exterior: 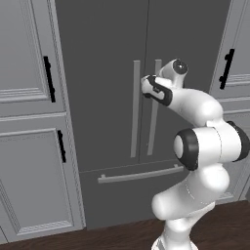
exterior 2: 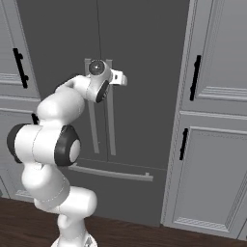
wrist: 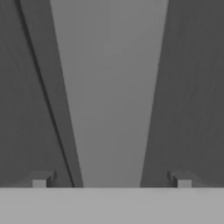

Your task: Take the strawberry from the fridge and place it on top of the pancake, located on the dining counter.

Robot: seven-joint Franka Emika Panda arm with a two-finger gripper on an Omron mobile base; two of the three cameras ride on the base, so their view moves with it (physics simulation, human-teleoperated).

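Note:
The tall dark grey fridge [exterior: 107, 73] stands shut, both doors closed, with two long light-grey handles side by side. My gripper [wrist: 110, 181] is open and straddles the right door's handle [wrist: 109, 87], one fingertip on each side and apart from it. From the base views, the hand [exterior: 156, 90] sits at the upper part of that handle [exterior 2: 110, 125], pressed close to the door. The strawberry is hidden behind the closed doors. The pancake and the dining counter are out of view.
Light grey panelled cabinets with black handles flank the fridge on the left [exterior: 29, 122] and right [exterior 2: 212, 120]. The bottom drawer's horizontal bar [exterior: 139, 174] runs below the doors. Dark wood floor [exterior 2: 144, 234] lies in front.

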